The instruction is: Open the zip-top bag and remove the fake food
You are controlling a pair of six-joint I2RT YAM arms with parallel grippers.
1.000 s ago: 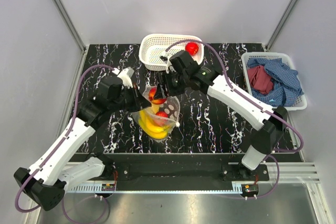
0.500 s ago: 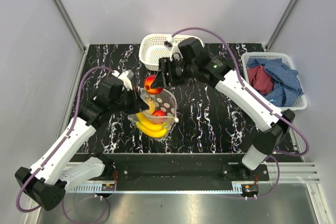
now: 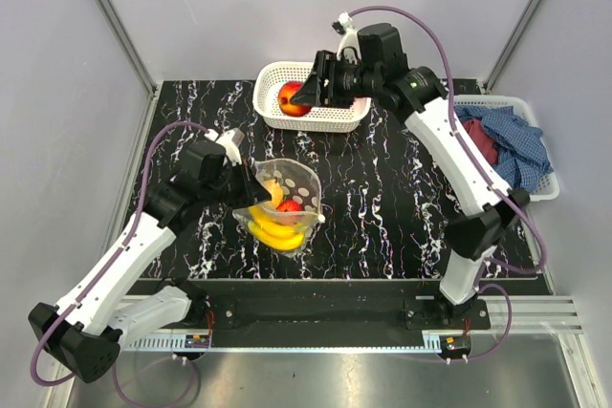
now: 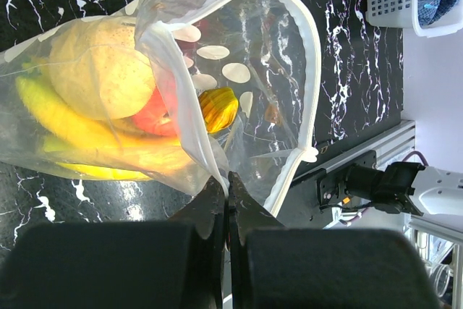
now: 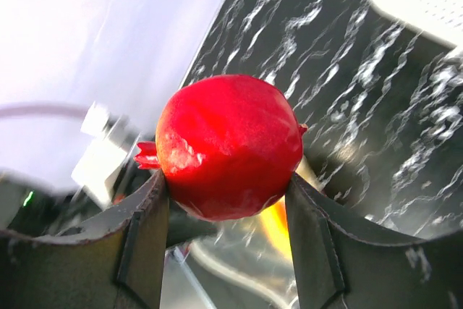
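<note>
The zip-top bag (image 3: 287,200) lies open at the middle of the table, with a yellow banana bunch (image 3: 277,232) and a red piece (image 3: 293,205) inside. My left gripper (image 3: 251,179) is shut on the bag's upper left rim. In the left wrist view the gripper (image 4: 228,180) pinches the white zip rim of the bag (image 4: 304,48); a yellow-orange round fruit (image 4: 101,70), bananas (image 4: 94,146) and a red piece (image 4: 155,110) lie inside. My right gripper (image 3: 304,96) is shut on a red round fruit (image 3: 292,100) and holds it above the white mesh basket (image 3: 273,74). The fruit (image 5: 228,142) fills the gap between the right gripper's (image 5: 226,175) fingers.
A second white basket (image 3: 535,188) with red and blue cloths (image 3: 502,145) stands at the table's right edge. The enclosure's walls close in the back and sides. The left arm reaches in from the lower left.
My right gripper has lifted the red fruit out of the bag and carried it up and back to above the white mesh basket. The left gripper has kept its hold on the bag's rim.
</note>
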